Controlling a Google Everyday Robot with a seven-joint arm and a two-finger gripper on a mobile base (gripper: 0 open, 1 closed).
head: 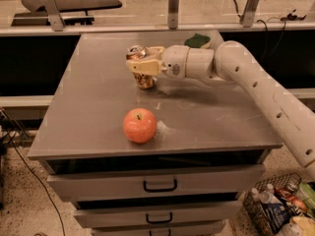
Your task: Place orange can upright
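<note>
Claw: our gripper clamped on the orange can, well inside the table edges.
Room: we see an apple near the front edge.

gripper at table back, hides orange can mid, arm cut off r. edge
</note>
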